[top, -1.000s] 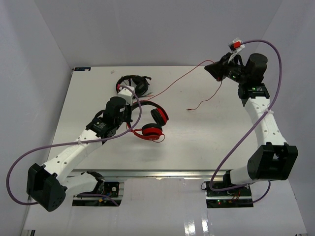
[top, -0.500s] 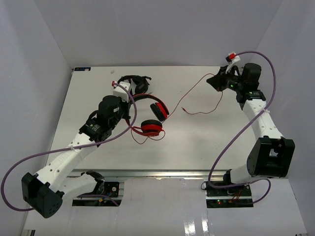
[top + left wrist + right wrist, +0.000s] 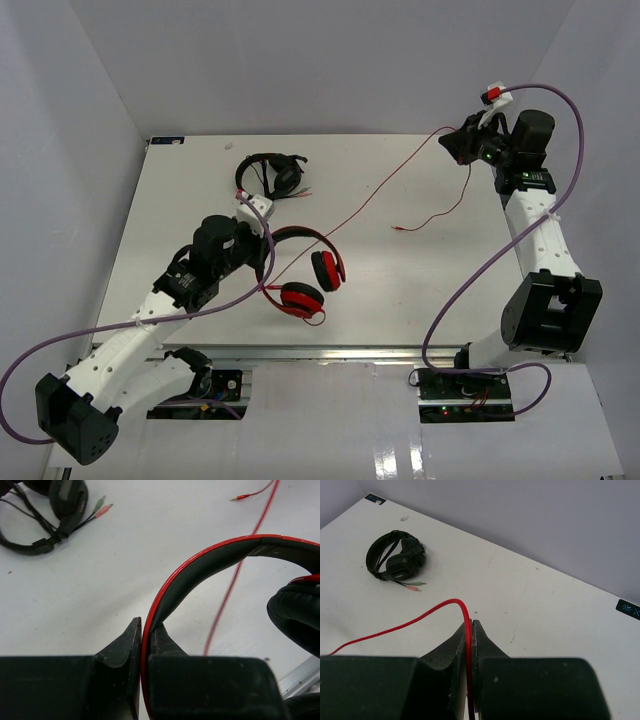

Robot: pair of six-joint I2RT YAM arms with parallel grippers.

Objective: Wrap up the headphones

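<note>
The red headphones [image 3: 302, 298] sit left of the table's middle, with the black-padded headband [image 3: 220, 555] arching up from my left gripper [image 3: 266, 240]. That gripper [image 3: 146, 625] is shut on the headband's end, and one black ear pad [image 3: 297, 615] shows at the right of its view. The thin red cable [image 3: 370, 195] runs from the headphones diagonally up to my right gripper [image 3: 462, 146], raised at the far right. That gripper [image 3: 471, 625] is shut on the cable [image 3: 420, 620]. The cable's loose plug end [image 3: 398, 228] lies on the table.
Black headphones [image 3: 270, 172] lie at the far left-centre of the white table [image 3: 180, 200], with green and pink plugs [image 3: 102, 507] beside them; the right wrist view shows this black pair [image 3: 396, 557] too. Grey walls stand on three sides. Purple arm cables loop beside both arms.
My left gripper has drawn the red headphones nearer. My right gripper has moved right and down, pulling the cable straighter; the plug end shifted right.
</note>
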